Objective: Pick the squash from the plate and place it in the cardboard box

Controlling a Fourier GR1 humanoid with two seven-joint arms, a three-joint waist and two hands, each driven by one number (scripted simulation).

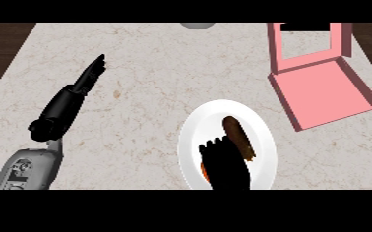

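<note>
Squash (237,133) on plate (263,128): mostly hidden under palm side of right hand (224,163), fingers pointing beyond it. Left hand (88,78) spread, far.

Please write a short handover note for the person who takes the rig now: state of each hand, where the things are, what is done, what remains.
Left hand: open, fingers straight, resting over the counter at the left, holding nothing.
Right hand: over the white plate, covering most of the squash; whether the fingers have closed on it cannot be seen.
The squash lies on the plate, not lifted.
The pink box stands open at the far right, with nothing visible in it.
Done: approach to the squash.
Left: grasp, lift, carry to the box, release.
</note>
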